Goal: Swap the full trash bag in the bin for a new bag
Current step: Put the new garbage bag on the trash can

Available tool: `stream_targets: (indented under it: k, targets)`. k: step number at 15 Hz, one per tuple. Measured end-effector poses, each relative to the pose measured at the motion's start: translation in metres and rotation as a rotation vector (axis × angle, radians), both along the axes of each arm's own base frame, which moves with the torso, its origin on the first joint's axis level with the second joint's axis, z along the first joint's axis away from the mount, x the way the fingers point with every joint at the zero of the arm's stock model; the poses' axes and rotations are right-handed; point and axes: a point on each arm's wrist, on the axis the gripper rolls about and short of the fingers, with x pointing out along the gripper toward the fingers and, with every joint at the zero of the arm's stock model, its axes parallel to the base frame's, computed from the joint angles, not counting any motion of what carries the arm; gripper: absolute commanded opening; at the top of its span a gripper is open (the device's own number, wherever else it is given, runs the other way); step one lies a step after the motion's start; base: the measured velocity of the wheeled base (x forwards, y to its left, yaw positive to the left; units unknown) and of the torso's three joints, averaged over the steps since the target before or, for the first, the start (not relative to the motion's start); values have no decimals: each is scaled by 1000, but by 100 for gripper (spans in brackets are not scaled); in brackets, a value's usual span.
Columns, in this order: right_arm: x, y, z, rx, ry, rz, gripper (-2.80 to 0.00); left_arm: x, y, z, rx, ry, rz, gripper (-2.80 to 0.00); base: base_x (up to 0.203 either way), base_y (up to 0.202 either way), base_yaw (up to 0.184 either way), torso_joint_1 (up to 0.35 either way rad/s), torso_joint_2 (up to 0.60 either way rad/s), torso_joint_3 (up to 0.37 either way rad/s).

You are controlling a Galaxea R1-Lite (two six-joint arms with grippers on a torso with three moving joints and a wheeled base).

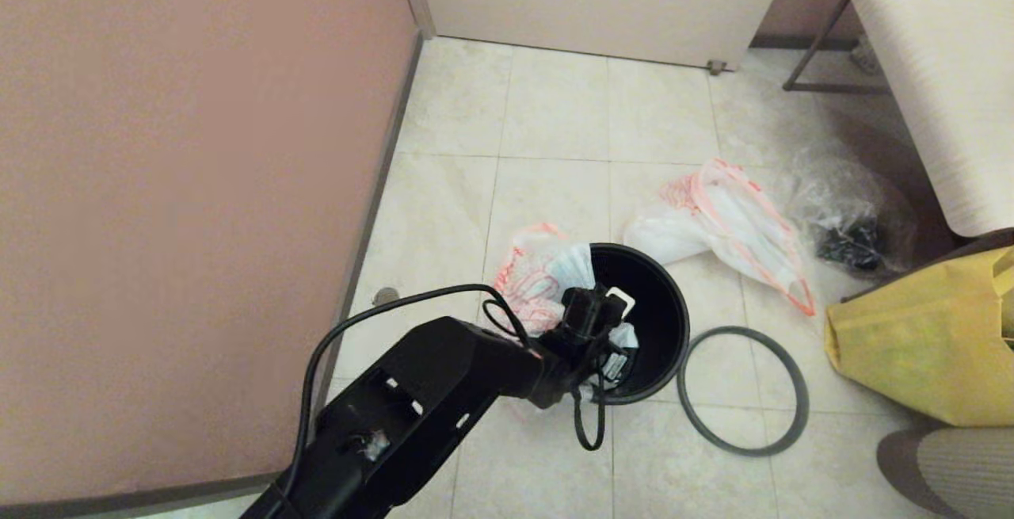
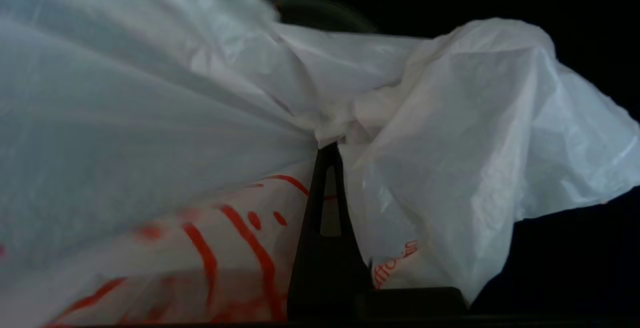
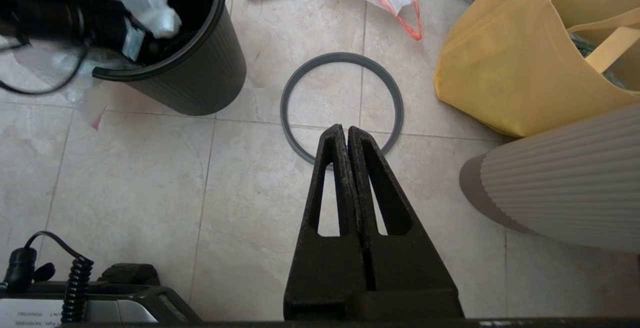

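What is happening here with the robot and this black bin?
The left gripper is shut on the new bag, a thin white bag with orange lettering, and holds it at the mouth of the bin. Part of the bag hangs over the bin's edge on the wall side. The full trash bag lies on the floor behind the bin. The grey hoop lies flat on the tiles beside the bin, not yet fitted. The right gripper is shut and empty, held high, back from the hoop.
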Motion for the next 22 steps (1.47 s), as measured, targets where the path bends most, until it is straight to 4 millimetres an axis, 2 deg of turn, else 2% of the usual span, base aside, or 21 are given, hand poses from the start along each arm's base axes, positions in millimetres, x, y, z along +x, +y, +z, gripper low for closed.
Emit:
stream_targets:
  k: [3, 7, 8, 12, 15, 19, 22]
  targets:
    - [0, 0, 0, 0, 0, 0, -280, 7, 7, -19, 18, 21, -25, -280, 0, 0, 0, 0, 0, 0]
    - [0, 0, 0, 0, 0, 0, -280, 7, 7, -25, 23, 26, -27, -280, 0, 0, 0, 0, 0, 0]
    - [0, 0, 0, 0, 0, 0, -280, 6, 6, -24, 23, 25, -30, 0, 0, 0, 0, 0, 0, 0]
    - [0, 0, 0, 0, 0, 0, -280, 3, 3, -18, 27, 2, -4, 0, 0, 0, 0, 0, 0, 0]
    - [0, 0, 0, 0, 0, 0, -280, -1, -1, -7, 24, -53, 52, 0, 0, 0, 0, 0, 0, 0]
    - [0, 0, 0, 0, 0, 0, -280, -29, -7, 7, 31, -21, 46, 0, 0, 0, 0, 0, 0, 0]
    - [0, 0, 0, 0, 0, 0, -280, -46, -3, 21, 26, 11, 43, 0, 0, 0, 0, 0, 0, 0]
